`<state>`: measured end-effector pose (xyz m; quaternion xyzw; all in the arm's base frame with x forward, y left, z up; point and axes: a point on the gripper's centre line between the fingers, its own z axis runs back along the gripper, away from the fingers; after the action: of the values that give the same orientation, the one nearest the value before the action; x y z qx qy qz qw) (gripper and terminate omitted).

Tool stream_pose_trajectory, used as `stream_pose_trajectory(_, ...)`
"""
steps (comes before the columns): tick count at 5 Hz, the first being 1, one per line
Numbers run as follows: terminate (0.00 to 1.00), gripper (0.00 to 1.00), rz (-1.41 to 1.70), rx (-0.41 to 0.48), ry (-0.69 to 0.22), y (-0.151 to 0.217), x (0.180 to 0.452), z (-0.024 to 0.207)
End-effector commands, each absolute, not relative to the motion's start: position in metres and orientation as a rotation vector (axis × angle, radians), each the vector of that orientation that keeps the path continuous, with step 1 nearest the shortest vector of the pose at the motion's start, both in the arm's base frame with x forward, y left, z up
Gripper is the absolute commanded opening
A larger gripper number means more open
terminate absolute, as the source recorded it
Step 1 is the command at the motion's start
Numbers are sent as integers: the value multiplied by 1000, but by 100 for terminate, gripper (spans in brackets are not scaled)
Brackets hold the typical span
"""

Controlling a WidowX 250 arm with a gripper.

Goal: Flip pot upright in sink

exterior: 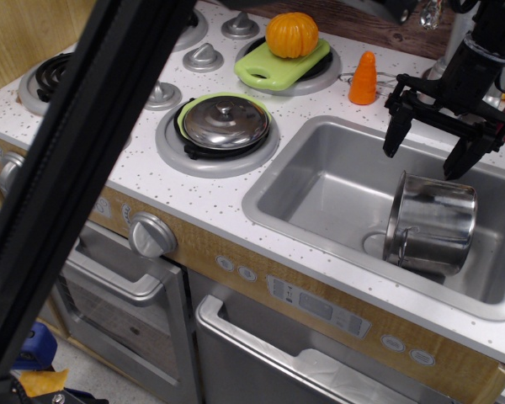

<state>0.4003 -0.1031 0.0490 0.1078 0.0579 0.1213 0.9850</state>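
Note:
The shiny steel pot [432, 223] lies tilted on its side in the right part of the sink [320, 181], its open mouth facing left and its base to the right. It rests over the round drain. My black gripper [424, 157] hangs just above the pot, over the sink's back right part. Its two fingers are spread wide apart and hold nothing. The fingertips are a little above the pot's upper edge and do not touch it.
A domed steel lid [226, 122] sits on a green plate on the front burner. An orange pumpkin [292, 34] lies on a green board at the back. An orange carrot [364, 78] stands behind the sink. A black beam [76, 168] crosses the left foreground.

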Motion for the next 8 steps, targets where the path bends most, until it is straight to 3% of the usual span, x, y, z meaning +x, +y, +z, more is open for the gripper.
stream_pose_trajectory(1, 0, 100, 244, 217, 116, -103, 400, 49)
stream_pose_trajectory(2, 0, 100, 259, 86, 102, -95, 401, 57)
stream_pose_trajectory(3, 0, 100, 258, 17, 75, -93, 402, 64)
stream_pose_trajectory(4, 0, 100, 304, -132, 50, -90, 403, 67)
stream_pose_trajectory(5, 0, 100, 347, -344, 4, -82, 401, 61)
stream_pose_trajectory(8, 0, 100, 499, -740, -42, -88, 398, 27)
